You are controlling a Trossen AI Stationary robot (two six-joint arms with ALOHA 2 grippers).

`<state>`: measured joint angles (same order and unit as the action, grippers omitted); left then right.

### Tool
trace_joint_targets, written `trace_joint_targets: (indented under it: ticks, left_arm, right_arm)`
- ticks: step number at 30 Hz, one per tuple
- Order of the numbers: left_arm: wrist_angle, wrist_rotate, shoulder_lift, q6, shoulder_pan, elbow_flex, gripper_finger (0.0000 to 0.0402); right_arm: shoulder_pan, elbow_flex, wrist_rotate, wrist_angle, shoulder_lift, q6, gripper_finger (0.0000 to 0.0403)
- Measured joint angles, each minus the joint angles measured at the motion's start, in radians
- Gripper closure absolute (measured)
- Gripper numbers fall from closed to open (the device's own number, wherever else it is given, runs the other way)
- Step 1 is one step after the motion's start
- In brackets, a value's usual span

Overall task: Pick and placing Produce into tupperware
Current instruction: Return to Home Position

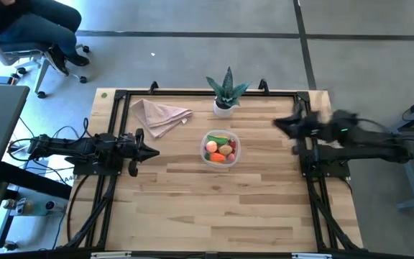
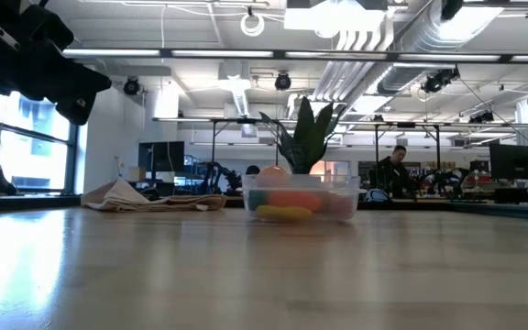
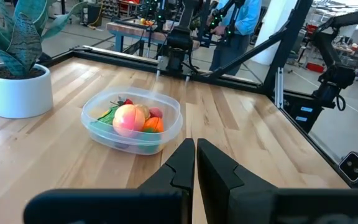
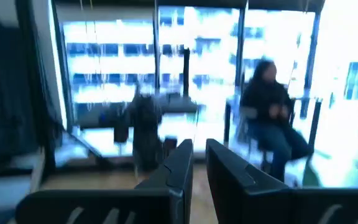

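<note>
The tupperware (image 1: pixel 221 147), a clear shallow container, stands on its base at the middle of the wooden table; the low view shows it too (image 2: pixel 301 197). The produce (image 3: pixel 135 118) lies inside it: a pink-orange peach, orange, green and red pieces. My left gripper (image 1: pixel 155 152) hovers left of the tupperware, shut and empty, pointing level toward it (image 3: pixel 195 149). My right gripper (image 1: pixel 277 124) is raised at the table's right side, far from the tupperware. Its fingers (image 4: pixel 199 152) stand nearly together with nothing between them and point out across the room.
A spiky green plant in a white pot (image 1: pixel 225 93) stands just beyond the tupperware near the far edge. A crumpled beige cloth (image 1: pixel 160 115) lies at the far left. A black frame (image 1: pixel 192 92) borders the table. A seated person (image 4: pixel 269 118) is beyond the table.
</note>
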<state>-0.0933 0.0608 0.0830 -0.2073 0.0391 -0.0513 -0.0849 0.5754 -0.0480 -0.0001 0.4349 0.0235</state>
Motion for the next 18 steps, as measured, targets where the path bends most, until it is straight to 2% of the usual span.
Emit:
trace_joint_targets:
  ticks: [4, 6, 14, 18]
  left_arm:
    - [0.0, 0.0, 0.0, 0.0, 0.0, 0.0, 0.0394]
    - [0.0, 0.0, 0.0, 0.0, 0.0, 0.0, 0.0394]
    - [0.0, 0.0, 0.0, 0.0, 0.0, 0.0, 0.0394]
    - [0.0, 0.0, 0.0, 0.0, 0.0, 0.0, 0.0394]
  right_arm:
    - [0.0, 0.145, -0.004, -0.197, -0.103, -0.002, 0.0367]
    - [0.0, 0.167, -0.004, -0.241, -0.167, -0.028, 0.0367]
    - [0.0, -0.015, -0.057, -0.211, -0.421, -0.136, 0.0367]
    - [0.0, -0.098, -0.042, -0.176, -0.423, -0.177, 0.0367]
